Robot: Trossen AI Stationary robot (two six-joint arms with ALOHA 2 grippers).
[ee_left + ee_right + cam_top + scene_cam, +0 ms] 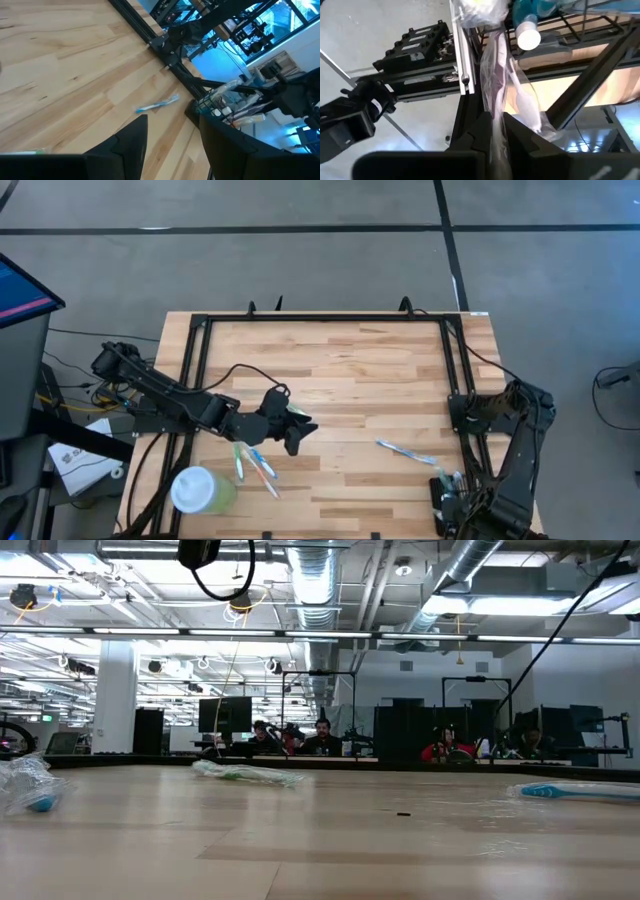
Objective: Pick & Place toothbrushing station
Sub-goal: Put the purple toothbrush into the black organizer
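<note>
The toothbrushing station point(218, 106), a black wire holder with wrapped items in it, stands at the table's near right corner point(446, 486). My right gripper point(450, 498) point(495, 120) hangs right over it, shut on a long item in clear wrap point(496, 65). My left gripper point(298, 432) point(170, 119) hovers open over the table's middle left, touching nothing. A wrapped blue toothbrush point(405, 450) point(157, 105) lies flat on the wood between the arms. More wrapped toothbrushes point(255, 464) lie by a pale green cup point(202, 490). My right gripper pinches the clear-wrapped item between its two fingers at the wrap's near end point(495, 107). The fingers slant steeply down from above and lie along the item. Its far end point(480, 15) reaches among the station's contents; whether it rests there I cannot tell.
A black frame point(320, 318) runs along the table's far, left and right sides. A white-capped tube point(527, 36) sits in the station. In the low view, wrapped toothbrushes point(245, 773) point(575, 790) lie on the wood. People sit at desks beyond the table.
</note>
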